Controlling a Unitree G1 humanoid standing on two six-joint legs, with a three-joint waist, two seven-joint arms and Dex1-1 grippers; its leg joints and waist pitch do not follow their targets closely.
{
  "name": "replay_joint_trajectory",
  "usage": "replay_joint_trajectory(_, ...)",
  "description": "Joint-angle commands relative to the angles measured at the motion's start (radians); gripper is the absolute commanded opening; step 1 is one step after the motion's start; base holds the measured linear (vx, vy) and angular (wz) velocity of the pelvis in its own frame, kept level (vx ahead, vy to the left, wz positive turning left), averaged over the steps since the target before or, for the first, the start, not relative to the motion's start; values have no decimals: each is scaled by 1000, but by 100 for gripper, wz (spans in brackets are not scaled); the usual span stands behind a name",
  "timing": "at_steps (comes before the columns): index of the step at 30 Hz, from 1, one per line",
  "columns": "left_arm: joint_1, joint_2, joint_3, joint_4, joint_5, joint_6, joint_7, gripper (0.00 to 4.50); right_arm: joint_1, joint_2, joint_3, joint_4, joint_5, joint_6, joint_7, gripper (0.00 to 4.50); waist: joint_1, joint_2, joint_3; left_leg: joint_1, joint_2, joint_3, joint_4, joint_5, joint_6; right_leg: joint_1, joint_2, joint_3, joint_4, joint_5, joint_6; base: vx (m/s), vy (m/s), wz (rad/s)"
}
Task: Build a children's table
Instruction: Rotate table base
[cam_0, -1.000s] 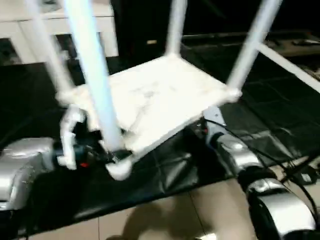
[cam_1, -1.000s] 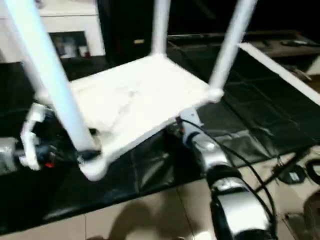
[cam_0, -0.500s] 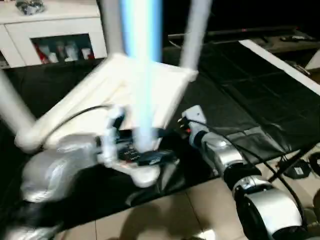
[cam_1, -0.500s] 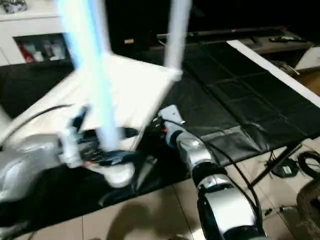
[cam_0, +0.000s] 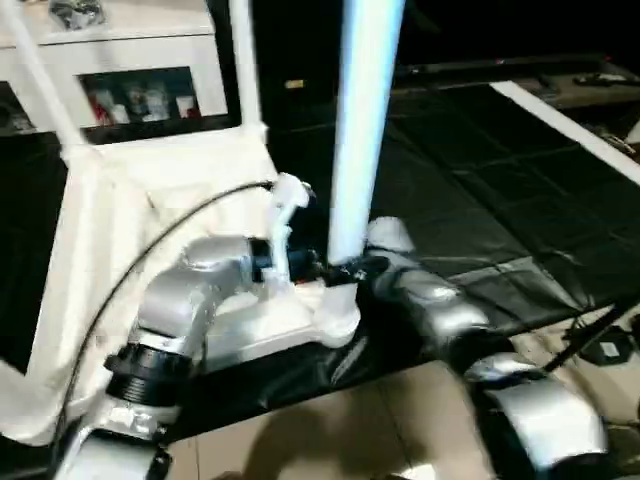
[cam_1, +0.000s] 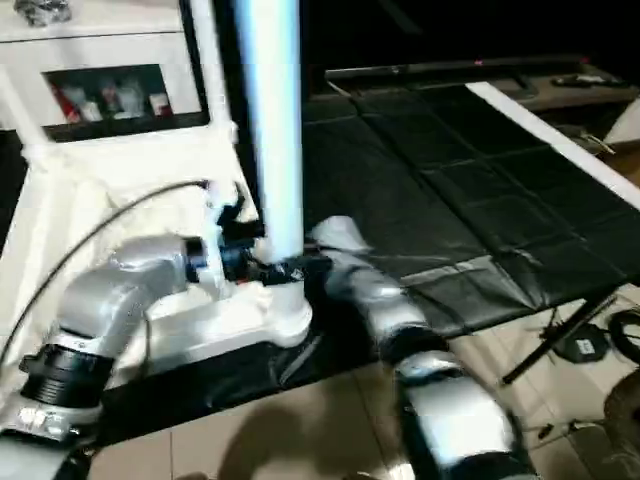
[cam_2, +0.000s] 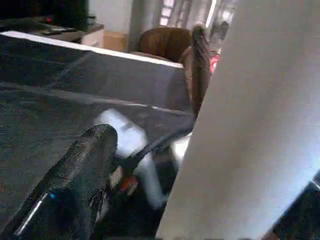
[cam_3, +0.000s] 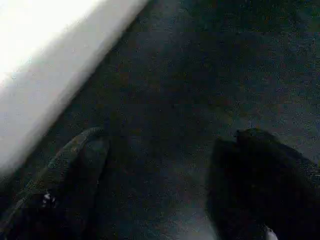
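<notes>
Near leg (cam_0: 362, 130) cut off above — right forearm (cam_0: 520, 420) blurred (tabletop (cam_0: 90, 300) edge cropped too).

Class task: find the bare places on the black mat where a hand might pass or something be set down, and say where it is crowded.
Free: the black mat right of the upright leg, out to the white strip. Crowded: the near corner socket, where the left gripper and right forearm meet. The tabletop covers the left.
</notes>
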Motion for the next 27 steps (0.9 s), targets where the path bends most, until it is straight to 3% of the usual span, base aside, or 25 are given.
replay_joint_trajectory(1,-13,20,32,20,20,-18,3,440,45,-32,-15,1,7,7,-2,450,6,12,-75,6,-24,20,-63,-232,8,62,-24,29,-66,-125,-235,0,0,0)
replay_joint_trajectory(7,-28,53,55,81,36,-60,28,440,108,-101,-44,-35,24,0,19,450,14,10,-69,10,-26,20,-66,-294,3,56,-25,28,-82,-266,-201,0,0,0)
replay_joint_trajectory(8,-23,70,45,76,45,-59,21,440,117,-111,-52,-53,31,2,33,450,15,18,-69,11,-26,18,-66,-302,0,55,-25,27,-83,-281,-196,0,0,0)
replay_joint_trajectory(10,-2,117,6,47,75,-59,-11,440,137,-132,-63,-98,47,9,73,450,19,13,-70,12,-24,16,-68,-317,2,54,-24,27,-85,-301,-178,0,0,0)
replay_joint_trajectory(13,80,256,-142,-54,167,-34,-112,440,224,-200,-35,-299,73,45,256,450,18,10,-68,6,-20,14,-73,-316,11,55,-24,26,-86,-311,-165,0,0,0)
replay_joint_trajectory(14,81,257,-144,-55,169,-33,-112,440,226,-202,-34,-302,74,46,258,450,21,10,-69,7,-19,14,-71,-309,16,54,-24,27,-85,-303,-161,0,0,0)
replay_joint_trajectory(16,101,294,-195,-67,216,-29,-116,440,276,-247,-7,-419,92,73,354,450,20,9,-71,5,-21,16,-69,-273,22,55,-20,28,-83,-257,-175,0,0,0)
replay_joint_trajectory(19,99,290,-204,-39,250,-18,-67,415,339,-315,26,-566,111,101,466,450,24,6,-71,2,-20,18,-67,-250,31,57,-21,29,-79,-213,-189,0,0,0)
replay_joint_trajectory(20,98,290,-206,-37,253,-18,-65,415,346,-322,28,-583,116,104,480,450,23,1,-71,-1,-22,17,-67,-244,32,60,-23,28,-79,-224,-186,0,0,0)
replay_joint_trajectory(24,95,296,-237,-20,284,-6,-47,380,411,-395,68,-752,176,153,602,450,27,4,-69,3,-22,17,-66,-259,37,57,-24,29,-87,-277,-170,0,0,0)
replay_joint_trajectory(26,94,293,-237,-18,286,3,-35,369,425,-407,71,-795,190,173,628,450,24,1,-67,0,-23,16,-68,-270,37,57,-23,28,-90,-301,-160,0,0,0)
replay_joint_trajectory(27,94,285,-231,-21,285,27,-16,367,447,-421,68,-870,215,216,661,450,24,3,-67,0,-23,16,-68,-273,36,56,-23,28,-90,-311,-158,0,0,0)
